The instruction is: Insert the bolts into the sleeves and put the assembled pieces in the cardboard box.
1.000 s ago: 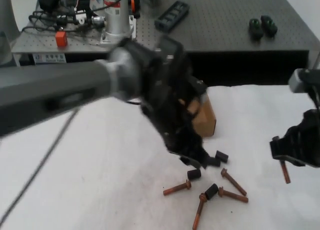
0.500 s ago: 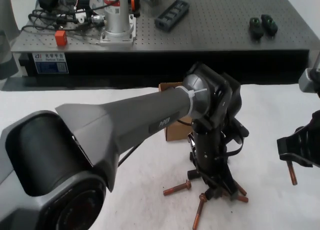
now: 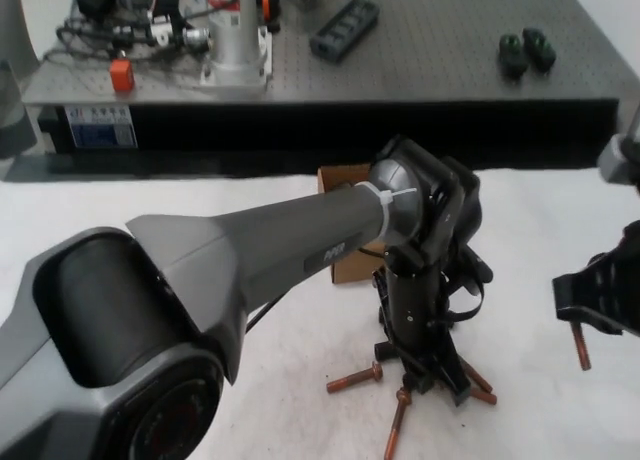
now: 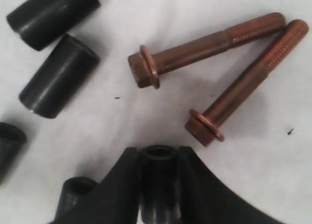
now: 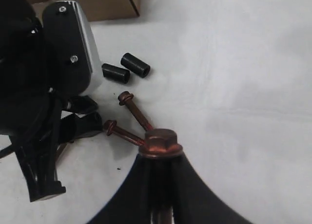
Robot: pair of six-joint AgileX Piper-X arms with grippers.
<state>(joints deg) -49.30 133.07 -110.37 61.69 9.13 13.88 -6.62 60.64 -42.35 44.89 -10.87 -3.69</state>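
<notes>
My left gripper (image 4: 158, 157) is shut on a black sleeve (image 4: 158, 182), held upright just above the white cloth. Beside it lie two copper bolts (image 4: 204, 47) (image 4: 243, 83) and several loose black sleeves (image 4: 58, 75). In the high view the left gripper (image 3: 440, 375) hangs low over this pile near the front middle. My right gripper (image 5: 158, 185) is shut on a copper bolt (image 5: 160, 143), head toward the camera. It hovers at the right edge of the high view, where the bolt (image 3: 580, 347) points downward. The cardboard box (image 3: 345, 268) stands behind the left arm.
More copper bolts (image 3: 353, 379) (image 3: 397, 425) lie on the white cloth (image 3: 250, 380) at the front. Two sleeves (image 5: 116, 73) (image 5: 135, 65) rest near the box (image 5: 87, 2). A raised perforated bench (image 3: 420, 50) with cables and black parts runs across the back.
The left arm has swung down from over the box to the pile of bolts and sleeves, then settled. The right gripper with its bolt has barely shifted.
</notes>
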